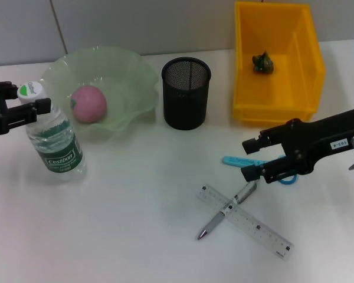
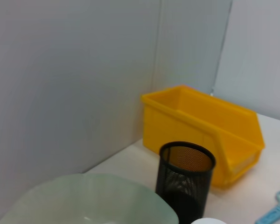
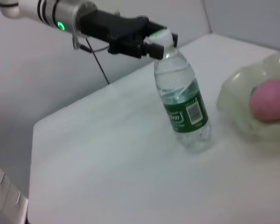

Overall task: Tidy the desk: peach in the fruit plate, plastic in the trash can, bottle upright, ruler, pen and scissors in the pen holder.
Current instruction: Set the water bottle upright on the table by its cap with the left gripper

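The clear water bottle (image 1: 56,141) with a green label stands nearly upright at the left, leaning a little. My left gripper (image 1: 30,97) is shut on its white cap, as the right wrist view also shows for the left gripper (image 3: 161,42) and bottle (image 3: 184,107). The pink peach (image 1: 88,103) lies in the pale green fruit plate (image 1: 130,76). Crumpled green plastic (image 1: 263,62) lies inside the yellow bin (image 1: 307,71). My right gripper (image 1: 252,159) is open, hanging above the blue scissors (image 1: 236,160) on the table. A clear ruler (image 1: 253,227) and a silver pen (image 1: 221,218) lie crossed nearby.
The black mesh pen holder (image 1: 186,92) stands between plate and bin, with nothing visible inside it. The left wrist view shows the pen holder (image 2: 184,182), the yellow bin (image 2: 200,126) and the plate's rim (image 2: 84,196) before a grey wall.
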Motion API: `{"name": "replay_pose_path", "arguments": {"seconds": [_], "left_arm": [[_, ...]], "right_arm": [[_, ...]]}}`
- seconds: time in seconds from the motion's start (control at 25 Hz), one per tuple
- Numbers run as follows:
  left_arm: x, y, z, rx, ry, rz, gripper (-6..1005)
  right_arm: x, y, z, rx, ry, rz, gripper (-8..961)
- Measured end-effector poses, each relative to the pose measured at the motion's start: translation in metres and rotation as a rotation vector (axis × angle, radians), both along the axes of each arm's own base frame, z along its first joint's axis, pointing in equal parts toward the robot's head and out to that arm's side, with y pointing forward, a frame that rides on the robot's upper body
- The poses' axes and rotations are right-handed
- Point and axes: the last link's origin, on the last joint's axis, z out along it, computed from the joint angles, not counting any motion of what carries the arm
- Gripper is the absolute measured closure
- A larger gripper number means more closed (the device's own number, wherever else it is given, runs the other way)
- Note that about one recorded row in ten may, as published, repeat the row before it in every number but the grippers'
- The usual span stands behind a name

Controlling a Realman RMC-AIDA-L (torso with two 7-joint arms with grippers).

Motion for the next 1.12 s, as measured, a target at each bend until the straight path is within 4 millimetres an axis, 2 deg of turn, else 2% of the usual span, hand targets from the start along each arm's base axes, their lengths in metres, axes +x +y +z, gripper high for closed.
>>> {"name": "replay_pose_path", "arguments": {"seconds": [1.12], "left_arm": [[-0.011, 0.007, -0.009, 0.048, -0.014, 0.059, 554]], "right_arm": [[0.005, -0.003, 0.0, 0.019, 0.006, 0.009, 214]]}}
